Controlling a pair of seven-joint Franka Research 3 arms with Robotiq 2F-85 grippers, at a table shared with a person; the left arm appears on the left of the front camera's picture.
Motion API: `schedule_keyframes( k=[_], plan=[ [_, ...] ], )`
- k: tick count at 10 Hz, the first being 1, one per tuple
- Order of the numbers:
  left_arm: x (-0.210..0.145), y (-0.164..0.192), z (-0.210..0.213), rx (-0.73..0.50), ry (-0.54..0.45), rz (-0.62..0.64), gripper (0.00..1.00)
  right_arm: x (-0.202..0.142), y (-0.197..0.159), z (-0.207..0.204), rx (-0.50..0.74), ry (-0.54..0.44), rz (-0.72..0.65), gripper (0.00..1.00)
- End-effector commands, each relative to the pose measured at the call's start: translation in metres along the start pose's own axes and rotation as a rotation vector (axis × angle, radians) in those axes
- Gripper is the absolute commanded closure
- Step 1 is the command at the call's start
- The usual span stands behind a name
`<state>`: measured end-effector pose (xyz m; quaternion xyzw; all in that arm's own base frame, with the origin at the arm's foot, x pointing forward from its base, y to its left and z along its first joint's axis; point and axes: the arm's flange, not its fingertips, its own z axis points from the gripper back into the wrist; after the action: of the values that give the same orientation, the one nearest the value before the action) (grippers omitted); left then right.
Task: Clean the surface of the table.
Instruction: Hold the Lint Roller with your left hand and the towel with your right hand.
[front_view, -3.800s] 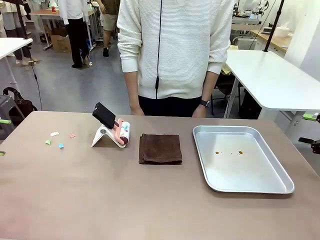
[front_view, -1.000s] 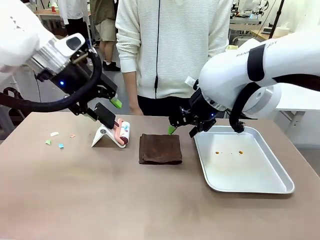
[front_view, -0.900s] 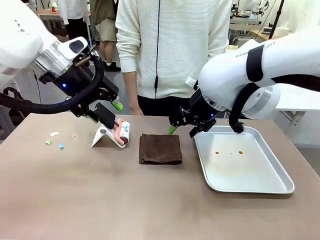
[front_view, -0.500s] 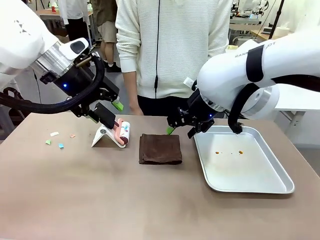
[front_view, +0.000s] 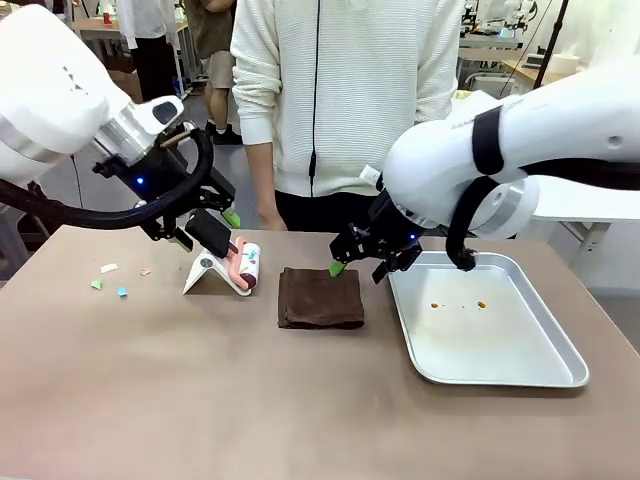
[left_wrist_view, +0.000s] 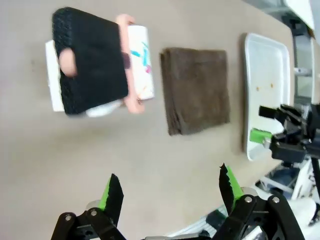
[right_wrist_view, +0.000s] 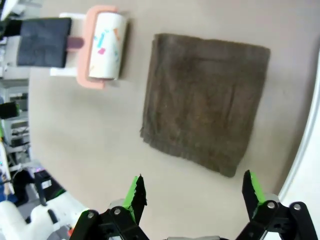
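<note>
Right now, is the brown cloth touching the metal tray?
Apart. The front view shows a strip of bare table between the right edge of the cloth and the left rim of the tray.

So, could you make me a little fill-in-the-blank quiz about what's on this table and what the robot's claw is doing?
1. The brown cloth lies between the lint roller and the metal ____.
2. The left gripper, near the lint roller, has its jaws ____.
3. The paper scraps lie on the table on the robot's ____ side of the roller.

Missing words: tray; open; left.
</note>
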<state>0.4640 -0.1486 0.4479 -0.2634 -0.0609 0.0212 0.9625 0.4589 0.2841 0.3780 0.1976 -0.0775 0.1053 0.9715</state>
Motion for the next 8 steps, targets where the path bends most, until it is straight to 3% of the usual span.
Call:
schedule_keyframes(
  k=[1,5,7,8],
  plan=[
    [0.031,0.000,-0.013,0.028,0.012,0.064,0.00,0.034,0.010,-0.014,-0.060,0.060,-0.041,0.00],
    [0.056,0.042,-0.016,0.073,0.103,0.063,0.00,0.059,0.004,-0.049,-0.074,0.177,-0.095,0.00],
    [0.064,0.052,-0.025,0.031,0.073,0.122,0.00,0.062,0.009,-0.053,-0.068,0.195,-0.073,0.00],
    [0.070,0.053,-0.033,-0.046,0.064,0.137,0.00,0.062,0.009,-0.056,-0.072,0.206,-0.074,0.00]
  ],
)
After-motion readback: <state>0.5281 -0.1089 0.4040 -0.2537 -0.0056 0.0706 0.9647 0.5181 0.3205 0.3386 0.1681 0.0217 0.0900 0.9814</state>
